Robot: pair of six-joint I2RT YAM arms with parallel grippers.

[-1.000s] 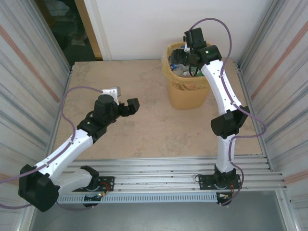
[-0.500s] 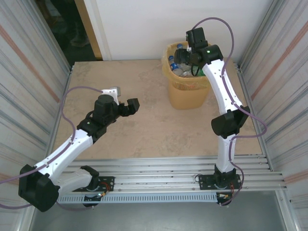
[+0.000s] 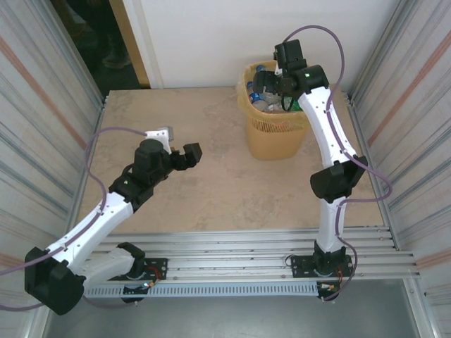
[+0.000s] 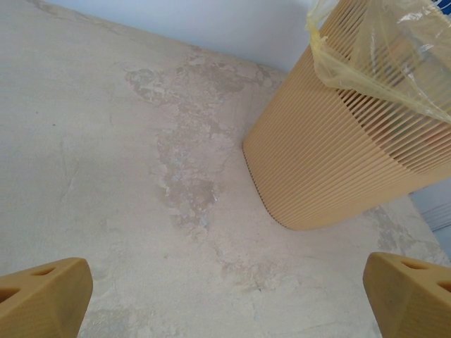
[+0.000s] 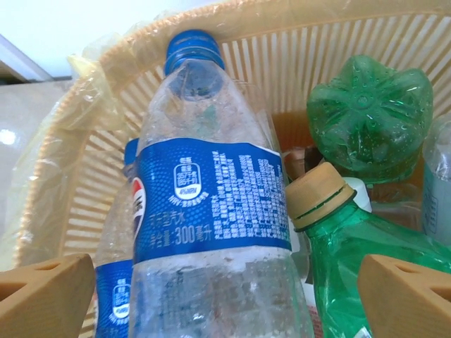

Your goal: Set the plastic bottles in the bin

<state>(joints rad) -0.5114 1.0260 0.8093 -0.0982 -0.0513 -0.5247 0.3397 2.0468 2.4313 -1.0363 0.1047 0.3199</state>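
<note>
My right gripper [image 3: 276,90] hangs over the mouth of the yellow-beige bin [image 3: 275,137], jaws spread wide. In the right wrist view a clear bottle with a blue label [image 5: 211,204] stands between my fingertips [image 5: 46,296], with a gap on each side. Beside it lie a green bottle with a tan cap [image 5: 352,260], another green bottle's base [image 5: 370,116] and a second blue-labelled bottle [image 5: 113,289], all inside the bin's lattice wall [image 5: 282,42]. My left gripper [image 3: 180,141] hovers open over the bare table with nothing between its fingers [image 4: 42,296].
The bin [image 4: 331,162] with its translucent yellow liner [image 4: 380,49] stands at the table's back right, near the white wall. Striped curtains close in both sides. The beige tabletop [image 3: 211,183] stretches between my left gripper and the bin.
My right jaws have spread apart, letting go of the blue-labelled bottle over the bin. The left arm has shifted slightly left.
</note>
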